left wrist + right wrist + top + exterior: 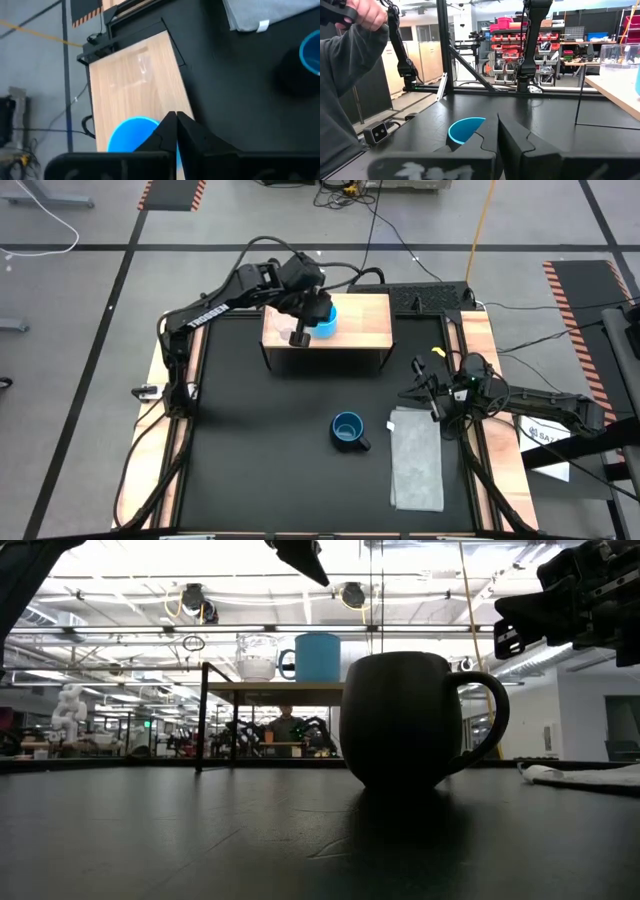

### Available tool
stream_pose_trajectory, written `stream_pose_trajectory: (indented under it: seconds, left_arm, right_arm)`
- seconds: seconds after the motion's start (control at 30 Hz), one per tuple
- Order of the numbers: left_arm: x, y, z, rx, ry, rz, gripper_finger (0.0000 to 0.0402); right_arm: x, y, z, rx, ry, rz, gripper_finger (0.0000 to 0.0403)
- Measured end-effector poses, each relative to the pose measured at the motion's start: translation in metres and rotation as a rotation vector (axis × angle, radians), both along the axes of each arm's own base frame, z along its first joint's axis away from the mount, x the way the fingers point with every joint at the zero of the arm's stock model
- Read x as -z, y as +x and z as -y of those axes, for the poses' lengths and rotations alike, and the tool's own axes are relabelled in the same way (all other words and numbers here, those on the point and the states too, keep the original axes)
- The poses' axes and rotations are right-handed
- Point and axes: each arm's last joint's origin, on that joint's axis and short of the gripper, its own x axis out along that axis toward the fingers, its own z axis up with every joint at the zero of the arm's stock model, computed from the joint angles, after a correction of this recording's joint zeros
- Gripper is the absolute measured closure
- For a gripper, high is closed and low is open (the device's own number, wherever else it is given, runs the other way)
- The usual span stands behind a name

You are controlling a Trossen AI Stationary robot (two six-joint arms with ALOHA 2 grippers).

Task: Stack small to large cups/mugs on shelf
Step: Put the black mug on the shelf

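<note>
The shelf [355, 320] has a pale wooden top on a black frame, and the mug [326, 319] on it is light blue. The dark navy mug [348, 430] shows a blue inside; at its 3 o'clock lies a grey cloth [416, 460] on the black table [260, 450].

A light-blue mug [327, 320] and a clear cup [256, 657] are set upright on the wooden shelf [355, 330]; a navy mug [348, 430] is stood upright at its six o'clock.

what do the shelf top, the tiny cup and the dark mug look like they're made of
Shelf: the top looks like light wood or wood-look laminate, with faint grain and a matte face; the frame is thin and black, probably metal.
Tiny cup: clear, likely plastic or glass, since the room shows through it.
Dark mug: opaque and smooth with a thick wall and a blue inside, probably glazed ceramic.
</note>
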Motion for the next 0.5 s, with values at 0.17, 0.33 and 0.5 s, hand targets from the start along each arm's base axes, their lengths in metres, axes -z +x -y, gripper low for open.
stream_pose_trajectory:
  seconds: [0.17,0.33,0.5]
  left_arm:
    - [-0.001,0.004,0.008,0.073,0.014,0.014,0.0398]
    - [-0.005,0.005,0.009,0.055,0.012,0.056,0.0399]
    - [-0.03,-0.006,0.007,-0.03,-0.017,0.215,0.04]
  right_arm:
    - [0.0,0.0,0.0,0.0,0.001,0.0,0.0403]
    - [0.0,0.0,0.0,0.0,0.001,-0.001,0.0403]
    - [0.0,0.0,0.0,0.0,0.001,0.0,0.0403]
